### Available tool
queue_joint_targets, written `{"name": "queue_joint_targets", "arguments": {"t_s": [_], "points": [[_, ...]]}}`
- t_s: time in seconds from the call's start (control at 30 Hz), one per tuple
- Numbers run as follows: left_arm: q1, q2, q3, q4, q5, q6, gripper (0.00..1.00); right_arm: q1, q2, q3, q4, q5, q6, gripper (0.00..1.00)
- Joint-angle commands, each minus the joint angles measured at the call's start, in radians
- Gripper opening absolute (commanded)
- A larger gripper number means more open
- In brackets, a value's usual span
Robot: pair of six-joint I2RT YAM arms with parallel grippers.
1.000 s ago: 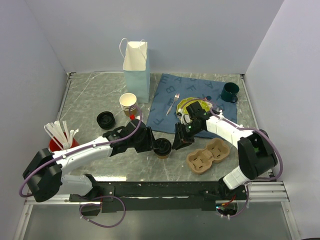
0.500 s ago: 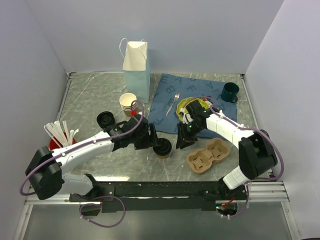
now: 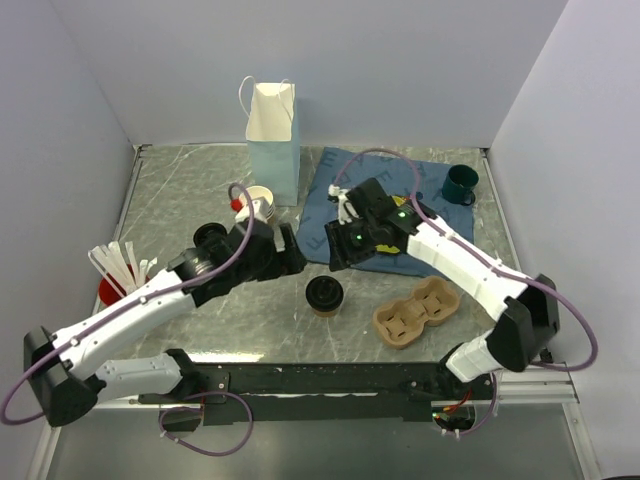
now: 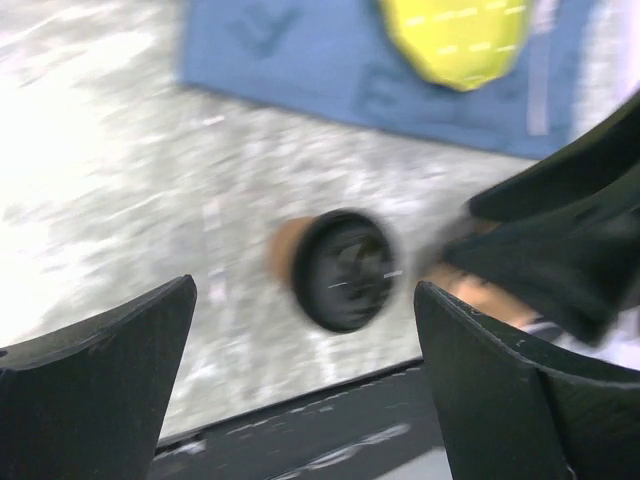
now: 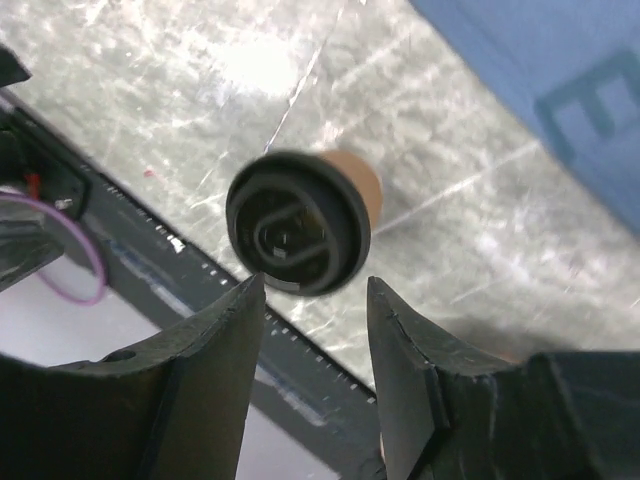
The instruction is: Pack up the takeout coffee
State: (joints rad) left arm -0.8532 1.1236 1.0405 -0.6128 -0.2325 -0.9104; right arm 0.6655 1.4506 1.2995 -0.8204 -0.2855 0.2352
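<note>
The takeout coffee [image 3: 325, 294] stands on the table [image 3: 180, 190], left of the cup carrier [image 3: 418, 312], before the cloth [image 3: 425, 178].

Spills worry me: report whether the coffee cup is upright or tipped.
Upright. The coffee cup stands free on the table, its black lid on top and facing the overhead camera.

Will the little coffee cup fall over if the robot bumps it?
Maybe. The takeout coffee stands upright, so a high push could tip it. It looks like paper; a hard squeeze probably dents it. Its black lid looks seated, likely limiting spills.
</note>
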Motion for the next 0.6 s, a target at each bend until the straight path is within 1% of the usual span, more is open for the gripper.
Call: {"name": "queue_joint_targets", "arguments": {"t_s": [0.0, 0.17, 0.33, 0.43, 0.57], "points": [[0.003, -0.097, -0.078, -0.071, -0.117, 0.016, 0.97, 0.009, 0.079, 0.089, -0.017, 0.092, -0.108, 0.53], [0.003, -0.208, -0.126, -0.084, -0.177, 0.015, 0.97, 0.016, 0.123, 0.081, 0.01, 0.014, -0.177, 0.49], [0.003, -0.286, -0.157, -0.091, -0.218, 0.016, 0.97, 0.02, 0.137, 0.057, 0.042, -0.062, -0.18, 0.46], [0.003, -0.297, -0.171, -0.091, -0.226, 0.021, 0.97, 0.042, 0.149, 0.052, 0.046, -0.073, -0.181, 0.45], [0.003, -0.285, -0.171, -0.102, -0.231, 0.021, 0.97, 0.06, 0.172, 0.038, 0.04, -0.04, -0.18, 0.45]]}}
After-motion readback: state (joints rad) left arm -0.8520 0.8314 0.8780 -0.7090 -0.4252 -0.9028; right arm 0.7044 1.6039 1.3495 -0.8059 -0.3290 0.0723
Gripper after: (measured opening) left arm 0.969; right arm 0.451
